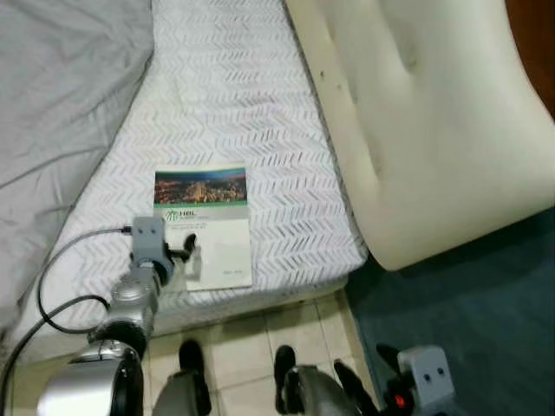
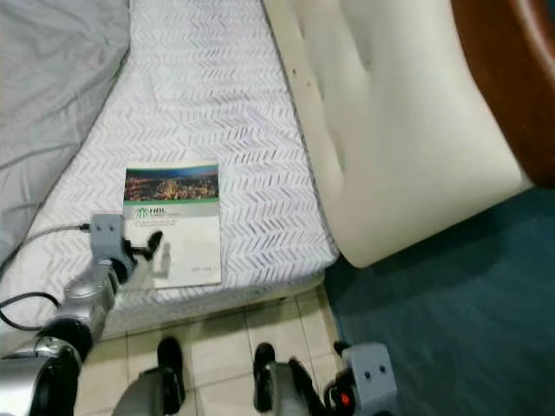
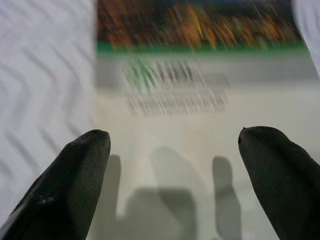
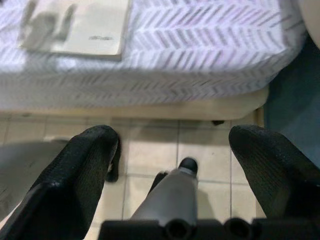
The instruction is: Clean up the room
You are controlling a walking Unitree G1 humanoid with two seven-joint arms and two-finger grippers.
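Observation:
A booklet [image 1: 206,225] with a city photo, a green band and a white lower half lies flat on the patterned mattress [image 1: 234,95], near its front edge. My left gripper [image 1: 186,250] hovers over the booklet's lower left part, open, with both black fingertips [image 3: 75,175] spread above the cover [image 3: 170,100] and nothing between them. My right gripper [image 4: 170,165] hangs low beside my leg, open, above the tiled floor [image 4: 150,150]; the booklet's corner [image 4: 95,30] lies on the bed beyond it.
A grey duvet [image 1: 61,104] is heaped on the bed's left. A cream padded headboard [image 1: 434,121] leans along the mattress's right side. Teal carpet [image 1: 468,321] lies to the right. My feet [image 1: 191,360] stand on beige tiles by the bed.

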